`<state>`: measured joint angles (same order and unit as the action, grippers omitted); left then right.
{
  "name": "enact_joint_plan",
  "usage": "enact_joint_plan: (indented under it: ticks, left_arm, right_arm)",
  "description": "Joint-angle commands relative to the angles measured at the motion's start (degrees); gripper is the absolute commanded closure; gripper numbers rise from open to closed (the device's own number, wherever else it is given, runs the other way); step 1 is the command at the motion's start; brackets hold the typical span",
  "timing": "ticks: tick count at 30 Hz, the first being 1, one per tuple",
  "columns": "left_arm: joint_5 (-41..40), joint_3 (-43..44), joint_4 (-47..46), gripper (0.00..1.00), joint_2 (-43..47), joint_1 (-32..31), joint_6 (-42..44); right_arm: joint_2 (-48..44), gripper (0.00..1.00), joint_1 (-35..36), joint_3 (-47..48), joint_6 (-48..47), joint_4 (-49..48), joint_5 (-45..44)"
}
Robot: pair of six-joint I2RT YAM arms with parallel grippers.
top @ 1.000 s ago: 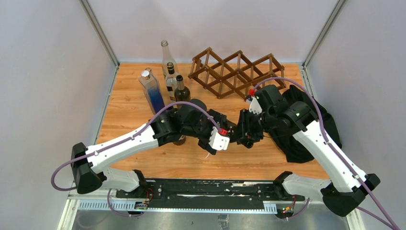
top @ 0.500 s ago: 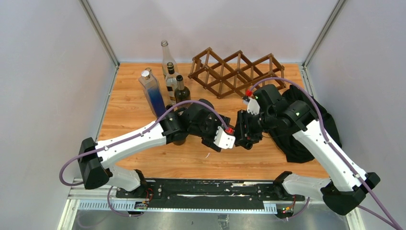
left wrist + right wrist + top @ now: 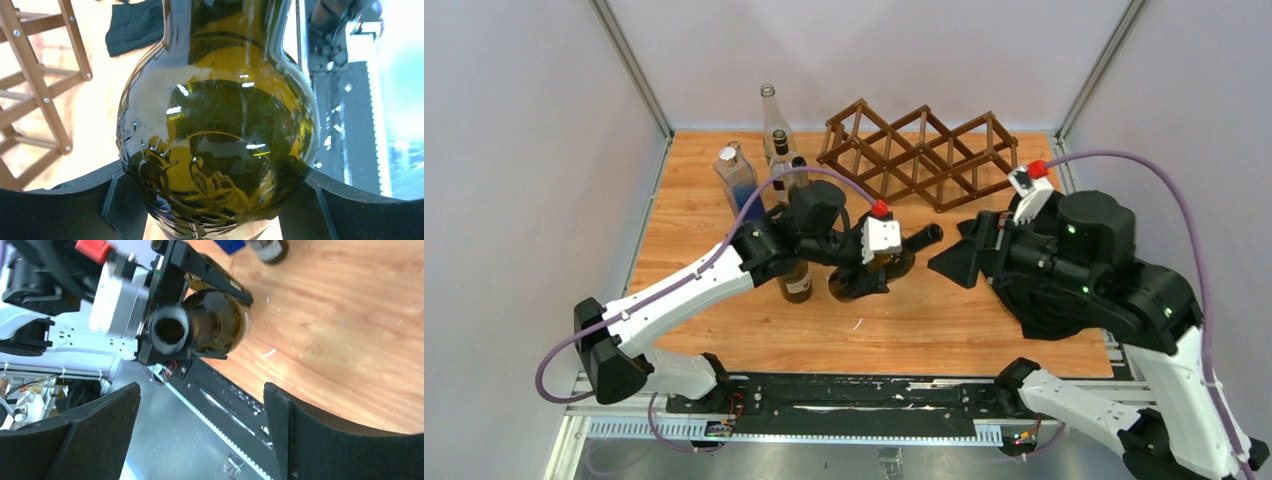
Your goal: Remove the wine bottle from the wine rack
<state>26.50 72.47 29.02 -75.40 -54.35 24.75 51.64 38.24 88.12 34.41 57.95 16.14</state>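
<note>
Olive-green glass wine bottle [image 3: 902, 262]: off the dark brown wooden lattice wine rack [image 3: 919, 150], in front of its left half, tilted, with the neck aimed toward my right side.
My left gripper [image 3: 212, 200]: black fingers clamped on both sides of the bottle's fat body, carrying it.
My right gripper [image 3: 200, 387]: fingers spread wide with nothing between them, facing the bottle's open mouth and apart from it, in front of the rack's right half.
Black crumpled cloth [image 3: 1029, 312]: under my right arm, nearer than the rack's right end.
Orange-brown wooden table [image 3: 694, 215]: the rack stands at its far edge.
Tall clear glass bottle [image 3: 769, 110]: upright, just left of the rack.
Blue-tinted square bottle [image 3: 739, 185]: upright, further left of the rack.
</note>
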Motion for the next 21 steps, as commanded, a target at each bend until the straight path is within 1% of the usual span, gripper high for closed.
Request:
enact_joint_plan:
  ticks: [1, 4, 6, 8, 11, 15, 18, 21]
  left_arm:
    - [9.7, 4.5, -6.7, 1.0, 2.9, 3.9, -14.8]
    - [13.9, 4.8, -9.0, 1.0, 2.8, 5.4, -20.4]
    - [16.3, 5.2, -9.6, 1.0, 2.5, 5.6, -22.7]
    - [18.6, 5.4, -10.6, 1.0, 2.0, 5.7, -25.8]
    - [21.6, 5.5, -13.7, 1.0, 0.9, 5.7, -30.3]
    - [24.6, 5.7, -14.3, 1.0, 0.7, 5.8, -31.5]
    - [27.5, 5.1, -14.9, 1.0, 0.8, 6.1, -34.1]
    - [29.1, 4.6, -15.8, 1.0, 1.2, 6.1, -35.6]
  right_arm:
    - [-4.5, 0.04, 0.5, -2.8, -3.4, -8.7, -2.8]
    - [-5.3, 0.04, 0.5, -5.3, -4.1, -12.9, -1.1]
    - [-4.4, 0.06, 0.5, -5.7, -4.6, -14.5, -0.2]
    - [-3.4, 0.12, 0.5, -6.2, -4.6, -17.1, 1.5]
    - [-2.5, 0.23, 0.5, -8.2, -3.3, -23.0, 3.1]
    - [-1.3, 0.3, 0.5, -10.1, -3.3, -29.0, 4.3]
    - [-0.7, 0.35, 0.5, -12.0, -3.2, -33.0, 6.4]
    - [-0.7, 0.43, 0.4, -14.3, -3.0, -36.5, 8.1]
